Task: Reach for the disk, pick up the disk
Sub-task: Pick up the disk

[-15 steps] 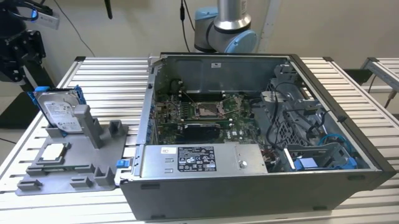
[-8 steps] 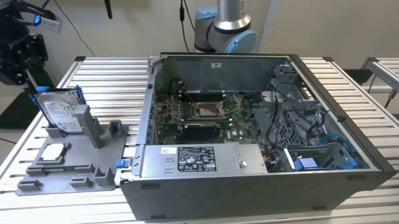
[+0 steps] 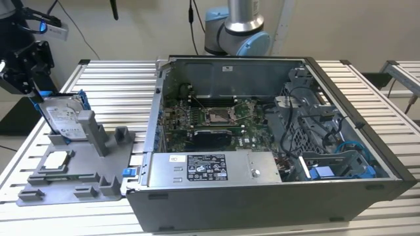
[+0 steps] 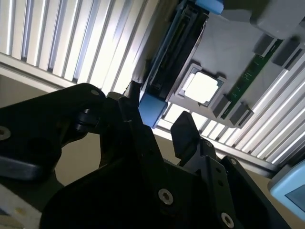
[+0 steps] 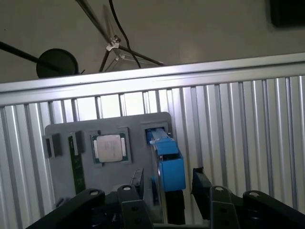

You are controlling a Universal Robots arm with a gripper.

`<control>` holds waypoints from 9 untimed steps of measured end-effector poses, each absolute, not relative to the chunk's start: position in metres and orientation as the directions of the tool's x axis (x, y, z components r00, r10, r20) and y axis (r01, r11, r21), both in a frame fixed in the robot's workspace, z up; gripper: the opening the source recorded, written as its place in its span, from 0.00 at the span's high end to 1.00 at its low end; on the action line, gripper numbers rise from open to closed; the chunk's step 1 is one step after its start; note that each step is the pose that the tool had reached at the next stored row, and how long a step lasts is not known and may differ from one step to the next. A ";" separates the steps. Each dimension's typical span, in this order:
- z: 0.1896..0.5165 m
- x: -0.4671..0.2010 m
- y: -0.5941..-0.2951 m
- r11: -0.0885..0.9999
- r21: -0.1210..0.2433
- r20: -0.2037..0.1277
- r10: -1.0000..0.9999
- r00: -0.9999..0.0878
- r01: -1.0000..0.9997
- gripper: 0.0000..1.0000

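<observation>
Hovering gripper: fingers spread wide, one on each side of the disk; contact cannot be told.
Location of disk: stood on edge in a corner slot of the grey fixture tray, close to the bench edge.
Neighbouring processor chip: seated in a tray pocket beside the disk.
Open computer case: set beside the tray.

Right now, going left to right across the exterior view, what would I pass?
disk → tall grey fixture post → power-supply box → blue bracket inside the computer case
</observation>
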State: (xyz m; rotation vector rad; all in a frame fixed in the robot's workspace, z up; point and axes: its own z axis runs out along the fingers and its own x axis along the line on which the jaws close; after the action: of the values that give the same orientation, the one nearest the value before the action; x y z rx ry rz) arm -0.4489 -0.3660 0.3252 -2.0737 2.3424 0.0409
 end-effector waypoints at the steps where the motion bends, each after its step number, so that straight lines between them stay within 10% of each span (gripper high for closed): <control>1: 0.324 -0.449 -0.366 0.121 0.010 -0.028 -0.992 -0.121 -0.993 0.00; 9: 0.310 -0.453 -0.366 0.075 0.000 -0.030 -0.997 -0.075 -0.997 0.00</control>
State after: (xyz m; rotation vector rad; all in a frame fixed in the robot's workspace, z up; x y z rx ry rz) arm -0.4528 -0.3657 0.3103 -2.1211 2.2872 0.0318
